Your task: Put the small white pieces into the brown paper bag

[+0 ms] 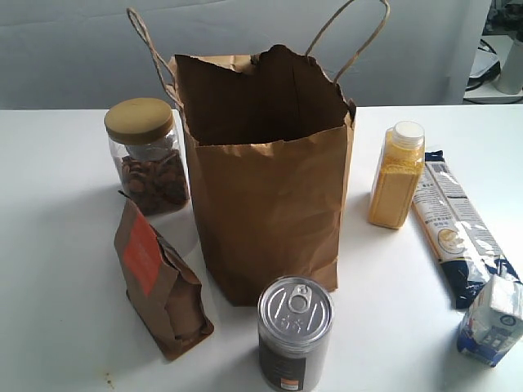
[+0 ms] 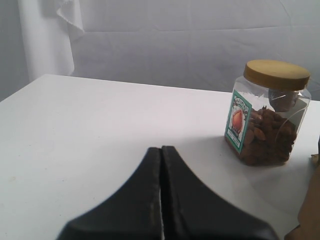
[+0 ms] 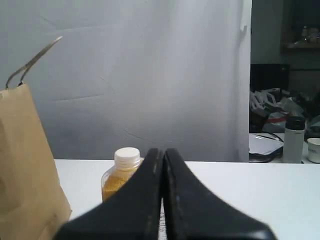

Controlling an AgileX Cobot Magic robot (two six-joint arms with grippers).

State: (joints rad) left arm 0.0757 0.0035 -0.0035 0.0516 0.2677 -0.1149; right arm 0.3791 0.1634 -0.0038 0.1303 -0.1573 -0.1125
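Observation:
The tall brown paper bag [image 1: 270, 188] stands open in the middle of the table, with a torn top edge and twisted cord handles; its side [image 3: 25, 170] also shows in the right wrist view. No small white pieces show in any view. My left gripper [image 2: 161, 148] is shut with nothing between its fingers, well above the table, off to the left of the nut jar. My right gripper [image 3: 163, 149] is shut too, empty, in front of the yellow bottle. Neither gripper appears in the exterior view.
A nut jar [image 1: 149, 155] with a tan lid stands left of the bag, a small brown pouch [image 1: 159, 282] in front of it. A metal can [image 1: 294, 333] stands before the bag. A yellow bottle [image 1: 396, 174], a long packet [image 1: 458, 229] and a carton [image 1: 493, 320] are on the right.

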